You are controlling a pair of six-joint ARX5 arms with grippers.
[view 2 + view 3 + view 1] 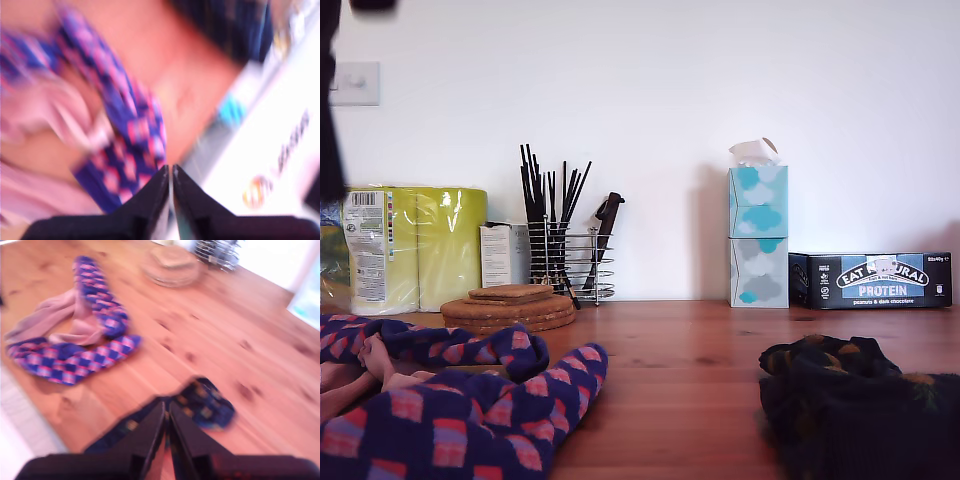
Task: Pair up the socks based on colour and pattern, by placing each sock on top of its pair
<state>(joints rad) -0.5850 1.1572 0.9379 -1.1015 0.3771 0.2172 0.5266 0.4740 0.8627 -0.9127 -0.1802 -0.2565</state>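
Evidently early in the pairing: no sock lies squarely on its match. On the wooden table (210,330), two navy diamond socks (75,357) lie apart, crossing a pale pink sock (55,315). A dark dotted sock (202,402) sits well apart, at about four o'clock from them in the second wrist view. My first gripper (170,172) and my second gripper (166,410) are both clenched, holding nothing visible.

The first wrist view is smeared: beyond my first gripper (171,172) the diamond sock (131,150) and pink sock (45,107) lose their edges. My second gripper (167,410) covers part of the dotted sock (205,405); whether it pinches it is unclear.
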